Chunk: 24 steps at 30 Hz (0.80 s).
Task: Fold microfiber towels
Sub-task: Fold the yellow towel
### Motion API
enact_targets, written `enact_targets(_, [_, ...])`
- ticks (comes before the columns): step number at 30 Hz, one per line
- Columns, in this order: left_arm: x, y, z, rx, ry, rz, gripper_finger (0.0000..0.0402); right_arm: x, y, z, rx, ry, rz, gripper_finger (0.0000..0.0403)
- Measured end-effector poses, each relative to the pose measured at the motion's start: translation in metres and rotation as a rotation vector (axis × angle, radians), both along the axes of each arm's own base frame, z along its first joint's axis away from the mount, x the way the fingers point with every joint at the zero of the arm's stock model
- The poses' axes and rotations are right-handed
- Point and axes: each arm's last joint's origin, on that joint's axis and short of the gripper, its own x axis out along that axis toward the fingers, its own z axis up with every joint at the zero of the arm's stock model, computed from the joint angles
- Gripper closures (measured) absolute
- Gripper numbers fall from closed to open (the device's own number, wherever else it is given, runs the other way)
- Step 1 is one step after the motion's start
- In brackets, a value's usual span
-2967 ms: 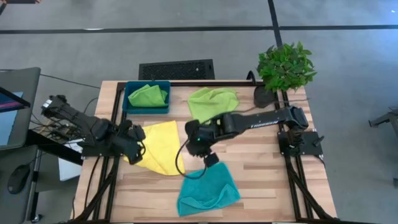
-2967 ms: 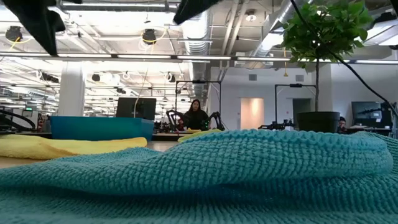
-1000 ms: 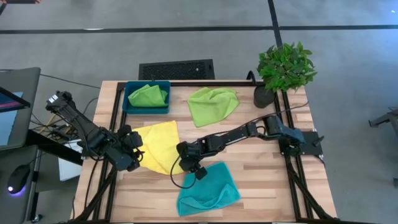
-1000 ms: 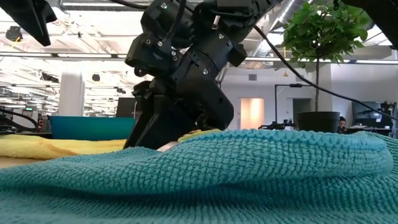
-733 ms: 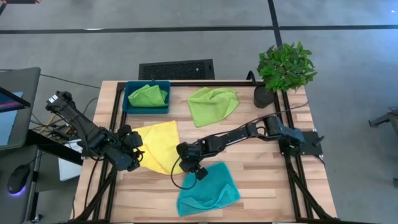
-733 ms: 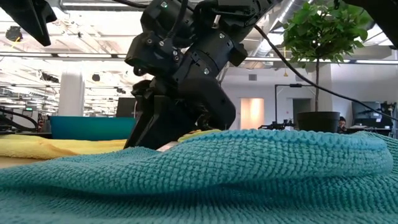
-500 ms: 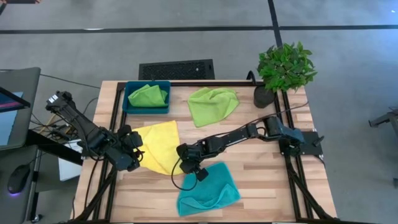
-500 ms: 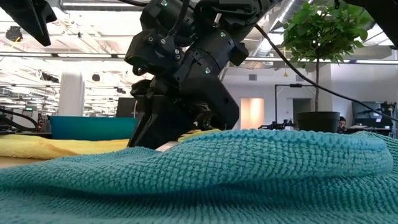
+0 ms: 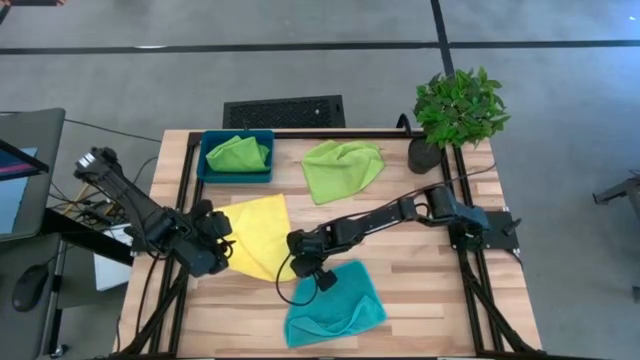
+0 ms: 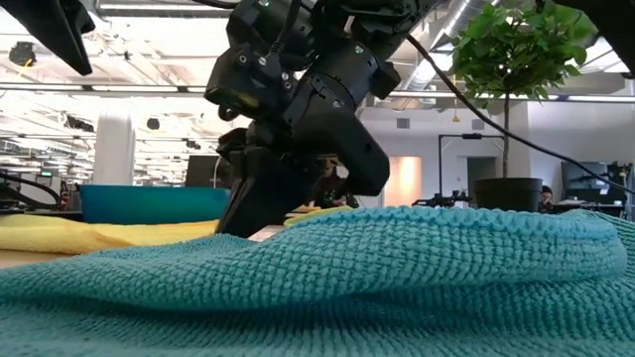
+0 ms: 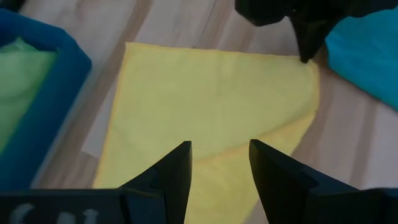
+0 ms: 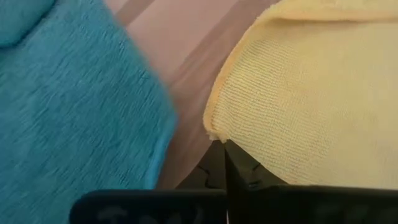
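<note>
Low view puts the teal towel point(image 10: 397, 288) nearest, a rumpled mound across the front of the table, with the right gripper point(image 10: 260, 223) planted just behind it. Its fingers are pinched shut on the yellow towel's point(image 9: 258, 235) corner, the one nearest the teal cloth, as the right wrist view confirms. That yellow cloth lies spread flat from this corner toward the left gripper point(image 9: 216, 245), which hovers partly open and empty over the opposite edge. Judged from this, the fold would carry the pinched corner leftward across the cloth. Farther back sit a loose lime green towel point(image 9: 342, 167) and another in the dark-teal tray point(image 9: 206, 172).
</note>
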Motion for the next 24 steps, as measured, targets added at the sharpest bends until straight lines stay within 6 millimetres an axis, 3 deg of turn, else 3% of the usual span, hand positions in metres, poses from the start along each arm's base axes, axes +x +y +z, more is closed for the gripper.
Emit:
enact_targets(7, [0.016, -0.012, -0.018, 0.052, 0.068, 0.058, 0.0248, -0.01, -0.002, 0.025, -0.008, 0.035, -0.018, 0.0399])
enact_targets(14, [0.027, -0.018, -0.033, -0.005, 0.207, 0.085, 0.0248, -0.025, 0.001, 0.062, -0.063, 0.023, -0.046, 0.04])
enact_targets(19, [0.038, -0.009, -0.038, -0.02, 0.282, 0.055, 0.0248, -0.034, 0.009, 0.077, -0.064, 0.023, -0.023, 0.0399])
enact_targets(24, [0.056, 0.006, -0.038, -0.09, 0.287, -0.043, 0.0248, -0.039, 0.018, 0.079, -0.088, 0.037, -0.012, 0.04])
